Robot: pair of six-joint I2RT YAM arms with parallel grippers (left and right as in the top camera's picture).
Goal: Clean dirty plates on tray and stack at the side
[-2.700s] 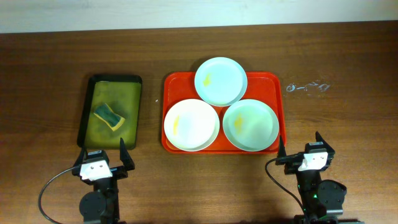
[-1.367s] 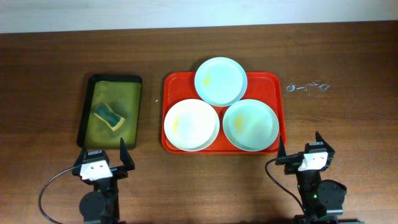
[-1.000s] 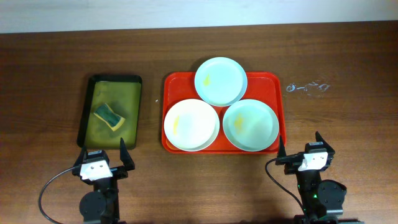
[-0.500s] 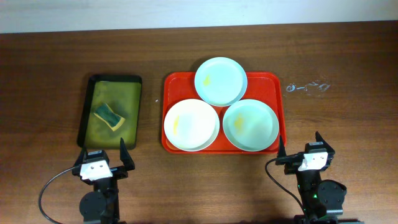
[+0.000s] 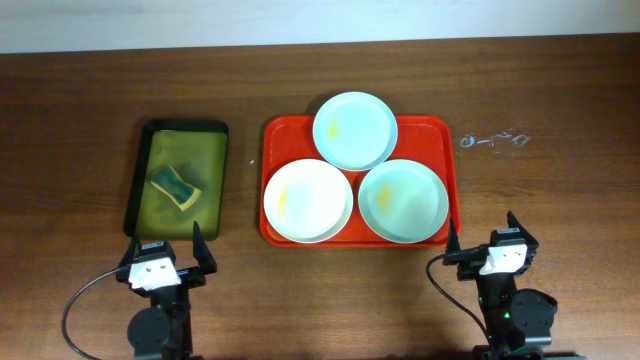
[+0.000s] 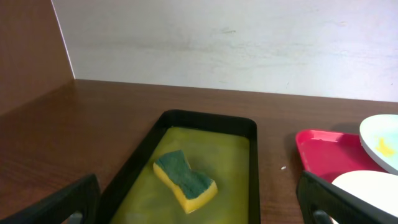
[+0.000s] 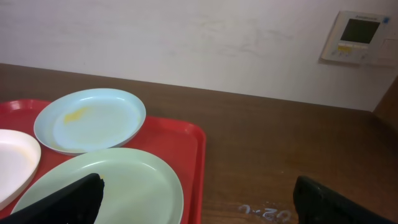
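Three plates [image 5: 354, 131] lie on the tray [image 5: 437, 138] (all show yellow smears)

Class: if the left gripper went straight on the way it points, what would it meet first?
Likely the back wall, passing over the dark tray and sponge; the left gripper sits well above the table.

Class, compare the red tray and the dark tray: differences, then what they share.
The red tray is bright red-orange; the dark tray is olive-green inside. The red tray is larger than the dark tray. The red tray carries three plates; the dark tray holds one sponge. Both are rimmed rectangles flat on the table.
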